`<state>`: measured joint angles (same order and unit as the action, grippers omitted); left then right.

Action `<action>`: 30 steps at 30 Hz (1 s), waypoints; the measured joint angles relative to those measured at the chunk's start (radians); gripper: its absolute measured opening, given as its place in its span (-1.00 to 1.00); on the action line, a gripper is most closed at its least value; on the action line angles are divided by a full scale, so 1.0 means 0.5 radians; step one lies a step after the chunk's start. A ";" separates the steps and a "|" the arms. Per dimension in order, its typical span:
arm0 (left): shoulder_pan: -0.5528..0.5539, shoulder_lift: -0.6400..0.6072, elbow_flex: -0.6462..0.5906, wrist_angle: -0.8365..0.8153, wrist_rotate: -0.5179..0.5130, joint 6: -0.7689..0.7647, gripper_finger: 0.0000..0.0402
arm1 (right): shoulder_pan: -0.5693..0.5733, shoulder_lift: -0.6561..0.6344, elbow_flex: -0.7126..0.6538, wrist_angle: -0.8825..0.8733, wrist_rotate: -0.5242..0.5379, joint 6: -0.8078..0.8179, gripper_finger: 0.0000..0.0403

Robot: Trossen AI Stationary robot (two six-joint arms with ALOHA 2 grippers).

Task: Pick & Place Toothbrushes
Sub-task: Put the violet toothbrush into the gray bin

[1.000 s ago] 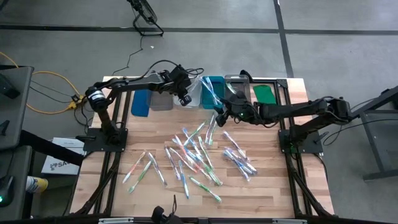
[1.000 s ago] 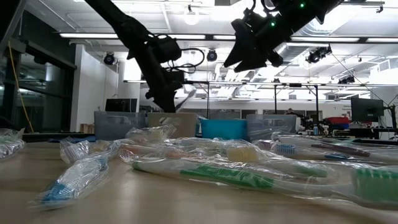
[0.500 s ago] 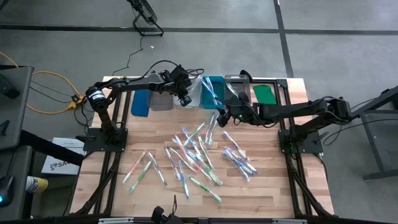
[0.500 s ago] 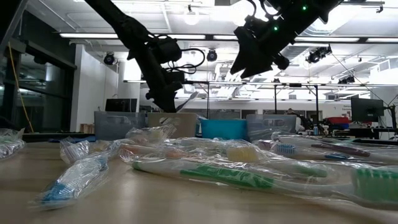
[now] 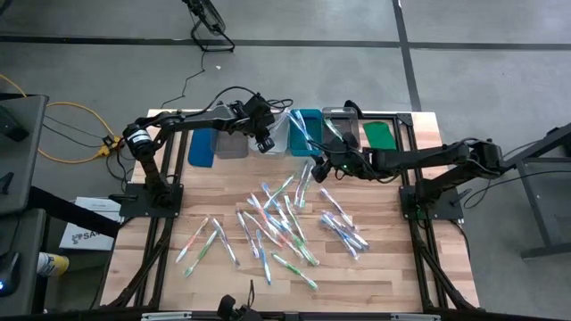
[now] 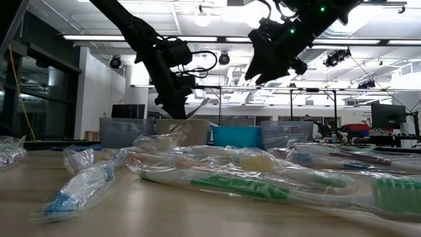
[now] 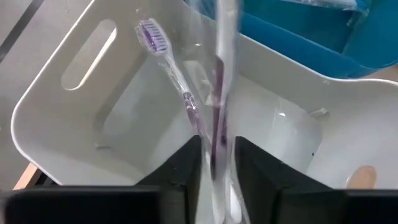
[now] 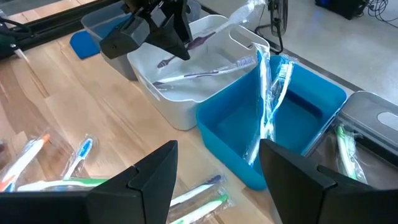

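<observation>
Many wrapped toothbrushes (image 5: 285, 218) lie scattered on the wooden table. My left gripper (image 5: 265, 136) hangs over the white bin (image 5: 278, 139) and is opening to let go of a purple toothbrush in a clear wrapper (image 7: 217, 74). Another purple toothbrush lies on that bin's floor (image 8: 186, 78). My right gripper (image 5: 323, 165) is open and holds nothing; it hovers above the table, just near of the teal bin (image 5: 306, 132). A wrapped blue toothbrush (image 8: 270, 93) leans against the teal bin's wall. My left gripper is loosening its hold on the wrapped purple toothbrush between its two fingers (image 7: 183, 165), on the handle (image 7: 217, 146). The fingers slant down from above, and the brush runs on along them. It is lifted clear above the white bin (image 7: 74, 118), its wrapper end (image 6: 199, 105) sticking out past the fingers.
A row of bins lines the far edge: a blue lid (image 5: 202, 147), a grey bin (image 5: 232, 145), the white and teal bins, a clear bin (image 5: 339, 125) and a green lid (image 5: 379, 134). Bare wood shows along the table's left and right sides.
My right gripper has kept about the same height above the table and stayed open. My left gripper has kept still over the white bin and begun to let go of the toothbrush in its fingers.
</observation>
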<state>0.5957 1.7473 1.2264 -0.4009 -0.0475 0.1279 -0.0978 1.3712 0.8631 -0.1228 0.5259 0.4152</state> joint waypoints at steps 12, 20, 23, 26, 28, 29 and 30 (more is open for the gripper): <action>0.000 -0.011 -0.001 0.006 -0.069 0.143 -0.07 | 0.000 0.000 0.000 -0.176 0.001 0.074 0.09; 0.000 -0.125 -0.003 0.016 -0.111 0.372 -0.07 | 0.025 0.001 0.000 -0.586 -0.025 0.331 0.09; -0.003 -0.198 -0.003 0.015 -0.111 0.449 -0.07 | 0.076 0.001 0.000 -0.730 -0.124 0.422 0.09; -0.029 -0.259 -0.041 0.034 -0.130 0.523 -0.07 | 0.144 0.001 -0.001 -0.818 -0.194 0.483 0.09; -0.038 -0.285 -0.077 0.080 -0.132 0.543 -0.07 | 0.191 0.001 -0.001 -0.826 -0.180 0.514 0.09; -0.049 -0.288 -0.091 0.145 -0.123 0.556 -0.07 | 0.212 0.001 -0.001 -0.823 -0.160 0.529 0.09; -0.057 -0.288 -0.105 0.214 -0.098 0.576 -0.07 | 0.229 0.001 -0.001 -0.824 -0.128 0.541 0.09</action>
<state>0.5673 1.6035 1.1741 -0.2937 -0.0966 0.4157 0.0168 1.3716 0.8627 -0.5346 0.4617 0.6855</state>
